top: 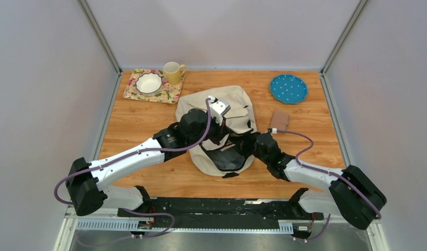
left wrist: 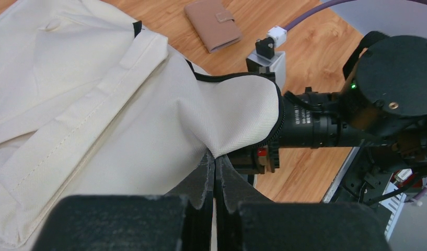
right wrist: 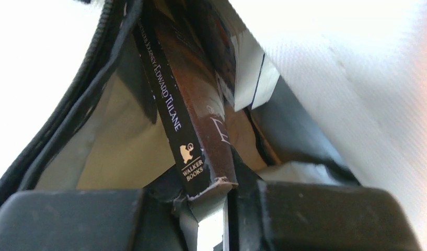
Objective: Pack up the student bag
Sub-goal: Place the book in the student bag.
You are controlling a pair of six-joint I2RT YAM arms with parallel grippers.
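The cream student bag (top: 229, 102) lies mid-table with its zipped mouth toward the arms. My left gripper (left wrist: 215, 157) is shut on a fold of the bag's fabric (left wrist: 237, 120) by the zip edge and holds it lifted. My right gripper (right wrist: 211, 188) reaches into the bag's opening and is shut on a dark paperback book (right wrist: 185, 120), whose spine reads "Walker Books". The book points deeper into the bag's grey lining (right wrist: 112, 146). From above, the right gripper (top: 246, 146) sits at the bag's mouth and its fingers are hidden by the fabric.
A brown wallet (top: 279, 121) lies on the wood just right of the bag. A blue dotted plate (top: 288, 88) is at the back right. A yellow mug (top: 173, 72) and a white bowl (top: 149, 82) stand on a floral mat (top: 135, 91) at the back left.
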